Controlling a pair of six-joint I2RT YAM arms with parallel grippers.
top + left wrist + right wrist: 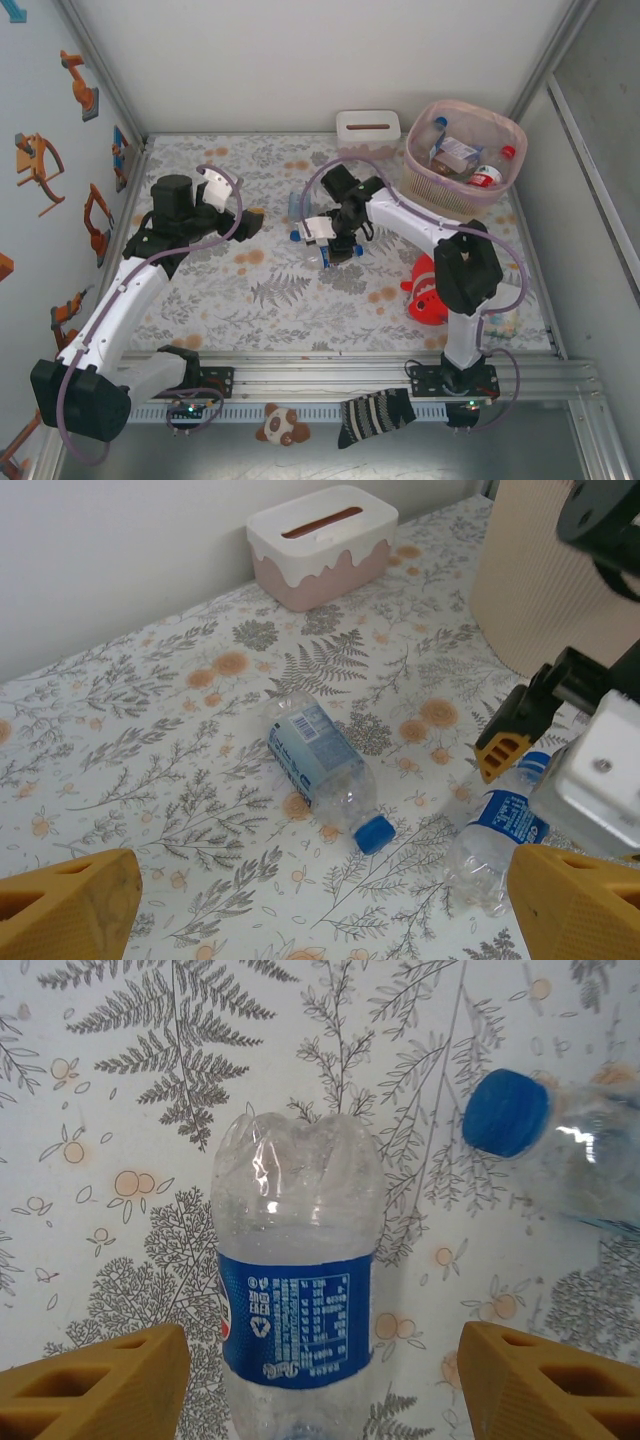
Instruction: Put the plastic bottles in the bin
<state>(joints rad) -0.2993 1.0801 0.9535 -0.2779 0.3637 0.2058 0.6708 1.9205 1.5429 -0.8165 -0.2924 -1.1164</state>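
Two bottles are left on the bench (150, 740) (a few already lie in the bin). The left claw (325, 910) hangs released, with nothing between its tips. Ahead of it the pale-labelled bottle (320, 765) lies on its side, long axis diagonal, blue cap nearer that claw. Next, the dark-labelled bottle (295, 1300) lies flat, base pointing away from the right claw (325, 1385), whose spread tips straddle it without touching. Far right stands the bin (445, 197).

White arm links (110, 300), black joints (175, 195), purple cables (238, 205); mustard-yellow claw fingertips (90, 1380)
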